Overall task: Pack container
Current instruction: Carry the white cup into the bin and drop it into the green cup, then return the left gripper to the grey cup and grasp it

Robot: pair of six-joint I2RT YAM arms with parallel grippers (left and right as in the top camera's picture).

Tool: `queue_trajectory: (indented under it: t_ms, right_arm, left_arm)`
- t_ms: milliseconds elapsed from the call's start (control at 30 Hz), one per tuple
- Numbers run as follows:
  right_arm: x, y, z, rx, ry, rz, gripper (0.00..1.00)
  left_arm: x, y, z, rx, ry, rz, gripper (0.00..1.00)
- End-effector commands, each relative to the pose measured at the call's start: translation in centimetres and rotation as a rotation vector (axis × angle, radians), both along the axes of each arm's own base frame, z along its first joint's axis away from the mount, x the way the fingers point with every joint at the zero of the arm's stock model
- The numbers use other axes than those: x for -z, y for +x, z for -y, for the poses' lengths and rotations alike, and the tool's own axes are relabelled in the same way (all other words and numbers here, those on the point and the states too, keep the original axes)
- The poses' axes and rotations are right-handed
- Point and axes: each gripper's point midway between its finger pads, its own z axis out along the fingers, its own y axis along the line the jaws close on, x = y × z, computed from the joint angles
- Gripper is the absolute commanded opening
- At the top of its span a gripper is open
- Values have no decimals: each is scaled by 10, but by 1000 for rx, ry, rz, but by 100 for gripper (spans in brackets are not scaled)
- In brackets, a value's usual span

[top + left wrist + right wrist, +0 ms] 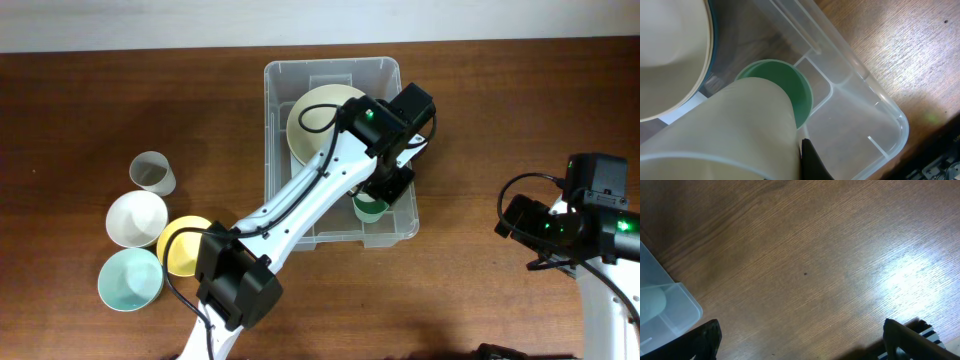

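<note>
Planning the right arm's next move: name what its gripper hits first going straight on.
The right gripper would likely meet the brown wooden table first; nothing else shows ahead.

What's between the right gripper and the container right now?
Nothing but bare wooden table between the right gripper and the container; the overhead view shows it, and the right wrist view confirms bare wood up to the container's corner.

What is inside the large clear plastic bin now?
A large cream round bowl, a small green cup and a pale cup held over it. The left arm hides part of the bin.
</note>
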Motion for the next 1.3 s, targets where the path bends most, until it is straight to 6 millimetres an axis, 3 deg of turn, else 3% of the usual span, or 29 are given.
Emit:
queue_trajectory:
  t_ms: [0,67,133,233,333,433,600,700,800,933,1000,1067,1267]
  right_arm:
    - [-6,3,1,-2,-1,18,99]
    - [-6,3,1,-2,-1,18,99]
    - [-6,3,1,-2,-1,18,99]
    - [-6,3,1,-2,-1,18,99]
    - [-6,3,1,-2,-1,18,99]
    - [-6,3,1,-3,-1,18,99]
    - [-6,3,1,-3,-1,18,99]
    - [-6,3,1,-2,-1,19,99]
    - [-6,3,1,-2,-1,19,99]
    - [-6,4,1,-2,-2,22,99]
    - [-6,4,1,-2,-2,22,99]
    - [-6,4,1,-2,-2,22,99]
    - [-6,4,1,-3,-2,22,99]
  left_arm:
    - [-3,-2,0,17,-12,-1,18]
    - [-3,-2,0,17,-10,-2,33]
    - [-3,-2,0,18,-9,-2,40]
    - [-3,1,-2,14,-1,12,41]
    - [-12,19,-20,-35,60,93,40]
    - [-36,41,-54,-113,107,179,40]
    - [-80,77,-147,-335,164,278,48]
    - [-93,96,-230,-567,180,261,60]
    - [-86,105,-298,-764,168,196,64]
    - [-69,110,-356,-925,129,127,64]
    - [-56,111,-376,-971,143,102,64]
    - [-35,112,-389,-999,162,61,64]
    - [24,111,-392,-998,199,-19,64]
